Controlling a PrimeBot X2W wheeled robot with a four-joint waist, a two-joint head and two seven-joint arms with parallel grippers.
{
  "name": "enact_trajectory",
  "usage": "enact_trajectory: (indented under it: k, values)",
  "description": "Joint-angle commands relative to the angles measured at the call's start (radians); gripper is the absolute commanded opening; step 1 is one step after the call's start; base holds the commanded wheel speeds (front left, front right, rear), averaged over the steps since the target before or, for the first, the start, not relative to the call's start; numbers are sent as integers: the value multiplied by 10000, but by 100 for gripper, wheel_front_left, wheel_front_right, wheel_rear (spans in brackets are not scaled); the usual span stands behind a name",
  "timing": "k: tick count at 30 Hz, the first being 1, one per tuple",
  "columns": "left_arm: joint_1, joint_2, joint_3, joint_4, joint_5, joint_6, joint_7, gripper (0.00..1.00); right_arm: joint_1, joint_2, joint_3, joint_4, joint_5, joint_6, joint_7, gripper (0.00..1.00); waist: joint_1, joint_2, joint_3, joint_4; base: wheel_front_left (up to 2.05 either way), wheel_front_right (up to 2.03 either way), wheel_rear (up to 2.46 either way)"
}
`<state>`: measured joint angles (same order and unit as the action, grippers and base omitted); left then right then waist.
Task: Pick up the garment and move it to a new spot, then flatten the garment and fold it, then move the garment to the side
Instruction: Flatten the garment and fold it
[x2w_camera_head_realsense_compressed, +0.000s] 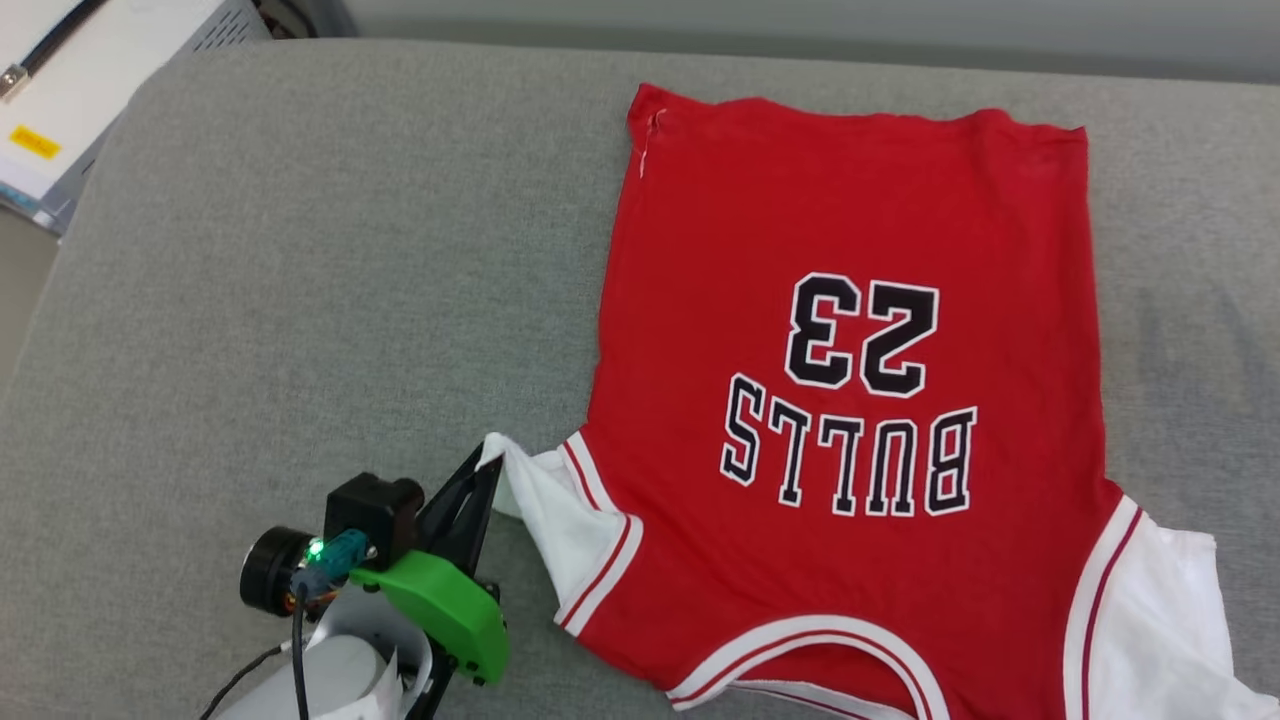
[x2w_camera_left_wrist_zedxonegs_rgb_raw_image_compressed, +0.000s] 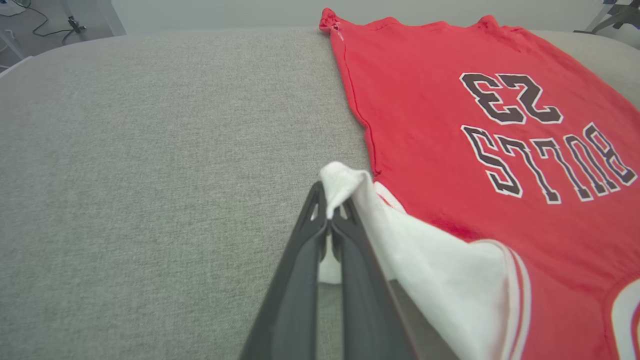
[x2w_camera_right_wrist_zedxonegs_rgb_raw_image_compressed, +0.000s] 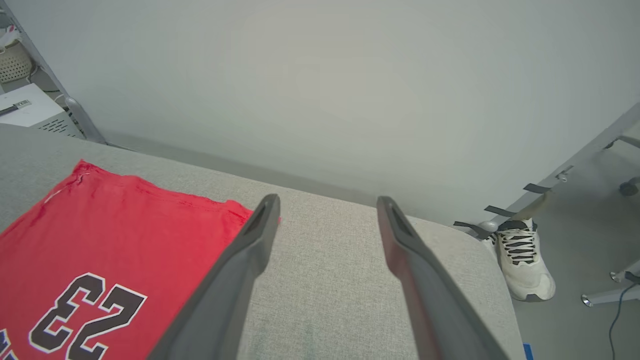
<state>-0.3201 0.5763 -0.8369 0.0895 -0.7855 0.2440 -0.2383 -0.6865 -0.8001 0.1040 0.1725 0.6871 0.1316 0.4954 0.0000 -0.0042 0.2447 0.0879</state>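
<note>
Left gripper (x2w_camera_head_realsense_compressed: 488, 468) reaching low over cushion (x2w_camera_head_realsense_compressed: 300, 300), pinching white sleeve tip of shirt (x2w_camera_head_realsense_compressed: 850, 230). Right gripper (x2w_camera_right_wrist_zedxonegs_rgb_raw_image_compressed: 327, 207) hovering beside shirt hem, jaws standing wide, holding nothing.

Collar of the garment (x2w_camera_head_realsense_compressed: 700, 250) is cut off.

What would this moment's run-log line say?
left gripper: shut on white sleeve | right gripper: open, empty, over cushion | shirt: spread flat, lettering up, on grey cushion
</note>
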Motion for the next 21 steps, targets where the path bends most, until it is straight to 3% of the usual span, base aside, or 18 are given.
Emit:
enact_trajectory:
  k: [1,11,21]
  values:
    - [-301,-108,9,-134,145,88,-77,0,-715,-48,267,308,176,-9,599,100,0,42,1058,647,0,0,0]
    - [-1005,-502,-4,-871,780,314,-140,0,-4266,122,1430,2550,596,-9,4535,100,0,42,2765,1370,0,0,0]
    - [-1461,-905,-63,-1280,1278,389,-187,0,-5391,665,1849,4229,65,-9,5765,100,0,42,3998,2007,0,0,0]
